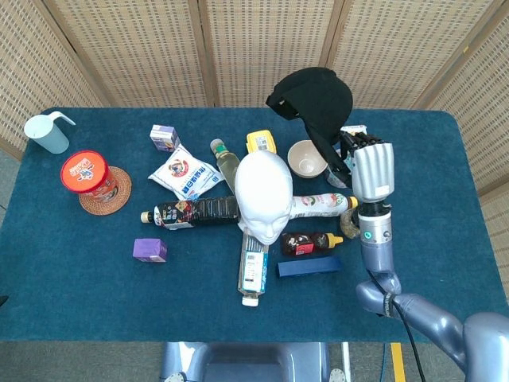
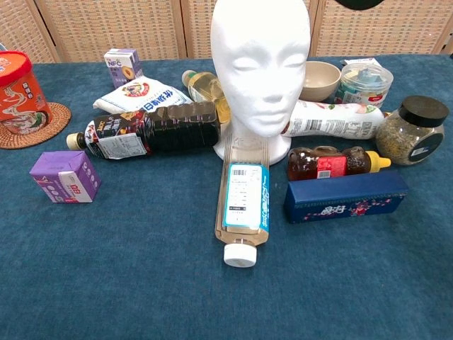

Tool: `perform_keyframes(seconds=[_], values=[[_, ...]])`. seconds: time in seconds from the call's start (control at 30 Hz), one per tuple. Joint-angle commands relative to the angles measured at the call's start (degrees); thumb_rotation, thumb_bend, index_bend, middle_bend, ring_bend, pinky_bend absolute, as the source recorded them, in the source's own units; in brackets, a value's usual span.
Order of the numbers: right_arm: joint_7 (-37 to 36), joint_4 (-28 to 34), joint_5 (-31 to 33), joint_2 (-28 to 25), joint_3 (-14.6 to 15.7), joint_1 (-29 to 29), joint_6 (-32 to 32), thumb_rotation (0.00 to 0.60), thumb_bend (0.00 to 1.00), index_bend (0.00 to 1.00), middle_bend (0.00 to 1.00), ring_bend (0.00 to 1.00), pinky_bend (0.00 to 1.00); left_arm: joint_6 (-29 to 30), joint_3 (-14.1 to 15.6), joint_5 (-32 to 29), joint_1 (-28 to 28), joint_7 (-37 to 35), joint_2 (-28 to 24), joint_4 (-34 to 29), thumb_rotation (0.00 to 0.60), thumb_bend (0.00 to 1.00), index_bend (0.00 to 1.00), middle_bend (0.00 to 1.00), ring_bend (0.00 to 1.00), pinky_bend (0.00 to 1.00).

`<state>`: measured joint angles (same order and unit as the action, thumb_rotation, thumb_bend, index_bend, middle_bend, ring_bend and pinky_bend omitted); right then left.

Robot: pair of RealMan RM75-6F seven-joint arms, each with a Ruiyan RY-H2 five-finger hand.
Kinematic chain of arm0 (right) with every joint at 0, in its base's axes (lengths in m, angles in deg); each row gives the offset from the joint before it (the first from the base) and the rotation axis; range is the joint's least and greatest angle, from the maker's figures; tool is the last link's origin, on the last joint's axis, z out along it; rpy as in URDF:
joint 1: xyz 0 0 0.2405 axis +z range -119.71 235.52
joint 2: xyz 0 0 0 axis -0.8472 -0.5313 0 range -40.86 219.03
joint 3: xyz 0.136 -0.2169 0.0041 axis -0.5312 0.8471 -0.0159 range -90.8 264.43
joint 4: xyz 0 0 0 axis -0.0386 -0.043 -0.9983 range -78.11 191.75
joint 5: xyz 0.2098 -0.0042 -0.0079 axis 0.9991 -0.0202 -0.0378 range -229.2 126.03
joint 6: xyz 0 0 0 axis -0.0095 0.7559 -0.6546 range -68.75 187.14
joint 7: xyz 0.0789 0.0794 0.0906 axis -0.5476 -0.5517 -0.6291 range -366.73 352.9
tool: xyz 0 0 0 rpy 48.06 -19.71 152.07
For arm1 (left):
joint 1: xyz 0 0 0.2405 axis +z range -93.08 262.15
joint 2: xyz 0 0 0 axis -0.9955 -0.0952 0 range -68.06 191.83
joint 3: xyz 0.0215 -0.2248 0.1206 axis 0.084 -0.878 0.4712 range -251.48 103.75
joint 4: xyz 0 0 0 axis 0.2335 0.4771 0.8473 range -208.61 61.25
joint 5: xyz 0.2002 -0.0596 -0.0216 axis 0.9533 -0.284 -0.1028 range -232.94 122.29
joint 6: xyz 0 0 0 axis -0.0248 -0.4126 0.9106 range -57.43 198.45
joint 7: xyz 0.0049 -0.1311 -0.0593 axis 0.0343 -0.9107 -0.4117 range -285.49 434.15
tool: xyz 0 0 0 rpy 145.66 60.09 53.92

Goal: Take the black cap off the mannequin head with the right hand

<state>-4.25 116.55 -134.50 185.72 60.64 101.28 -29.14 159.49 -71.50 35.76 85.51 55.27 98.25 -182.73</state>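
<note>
The black cap (image 1: 314,97) hangs in the air to the right of and behind the mannequin head, held by my right hand (image 1: 371,169) at its lower edge. Only a sliver of the cap (image 2: 359,3) shows at the top of the chest view. The white mannequin head (image 1: 263,195) stands bare in the middle of the table, upright on its base (image 2: 252,149). My right forearm rises from the bottom right in the head view. My left hand is in neither view.
Around the head lie a dark bottle (image 1: 192,212), a clear bottle (image 2: 243,205), a white bottle (image 2: 333,118), a honey bottle (image 2: 335,162) and a blue box (image 2: 345,195). A bowl (image 1: 307,158), a black-lidded jar (image 2: 415,129), a purple box (image 1: 149,250) and a red tub (image 1: 87,175) also stand there.
</note>
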Motion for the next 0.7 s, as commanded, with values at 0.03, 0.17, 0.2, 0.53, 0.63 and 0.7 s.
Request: perform_keyframes(seconds=[0.03,0.17,0.2,0.53,0.63,0.7], values=[[0.81,-2.09,-1.91,-2.19,1.02,-0.45,-1.29,0.6,0.65,0.68,0.75,0.71,0.78,0.0,-0.02,-0.11,0.02,-0.23,0.0,0.14,0.6,0.0,0.0,0.0,0.0,0.07],[2.21,-10.18,-5.57,-5.62,5.34,-2.25,-1.93,0.6,0.65,0.68,0.75,0.71,0.78,0.59,0.1,0.29,0.33,-0.76,0.08,0.56,0.6,0.0,0.0,0.0,0.0,0.07],[1.93,-12.22,-6.35,-6.02,6.37,-2.59,-2.05,0.6,0.65,0.68,0.75,0.71,0.78,0.76,0.14,0.44,0.43,-0.8,0.08,0.62,0.6,0.0,0.0,0.0,0.0,0.07],[4.73,-28.92,-12.57,-6.38,16.56,-6.34,-2.42,0.6,0.65,0.68,0.76,0.72,0.8,0.87,0.27,1.23,0.42,-0.05,0.26,0.12,0.6,0.0,0.0,0.0,0.0,0.07],[8.07,-31.07,-13.64,-6.17,18.77,-7.18,-1.47,0.6,0.64,0.68,0.76,0.72,0.8,0.73,0.31,1.39,0.33,0.25,0.3,-0.07,0.6,0.0,0.0,0.0,0.0,0.07],[9.62,-31.83,-14.64,-6.22,20.36,-7.7,-1.38,0.6,0.64,0.69,0.76,0.72,0.8,0.7,0.3,1.37,0.3,0.35,0.33,-0.16,0.6,0.0,0.0,0.0,0.0,0.07]])
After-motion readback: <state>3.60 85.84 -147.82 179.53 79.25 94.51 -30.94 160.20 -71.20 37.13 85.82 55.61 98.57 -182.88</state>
